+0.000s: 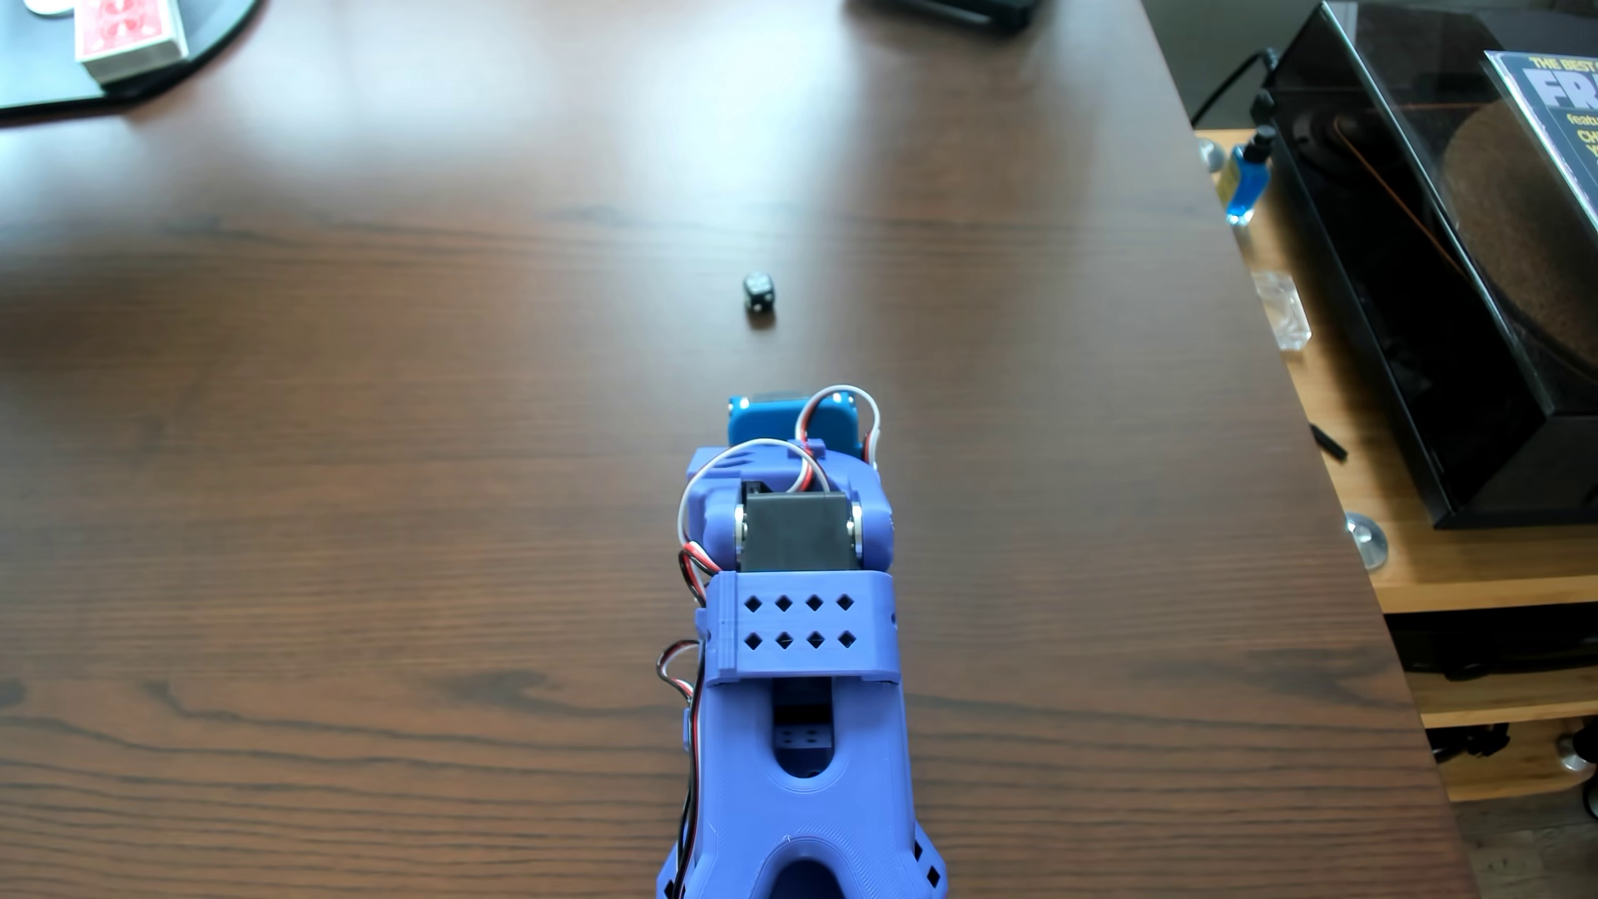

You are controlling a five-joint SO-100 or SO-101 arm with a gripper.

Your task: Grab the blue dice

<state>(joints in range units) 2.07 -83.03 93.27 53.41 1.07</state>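
Tiny dark blue dice (758, 292), rounded corners, flat on table.

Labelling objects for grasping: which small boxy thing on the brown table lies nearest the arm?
The dark dice, alone mid-table just beyond the arm's blue tip. The red card box sits far off at the top-left corner.

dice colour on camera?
Near-black navy with faint pale pips: the blue dice, seen in the other view.

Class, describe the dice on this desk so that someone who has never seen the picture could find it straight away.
Start at the wide brown wooden table and find the blue robot arm rising from the bottom edge. Look just past the arm's far end, slightly left, on bare wood: there sits the dice. It is a tiny, nearly black cube with rounded corners and faint pale dots, standing alone.
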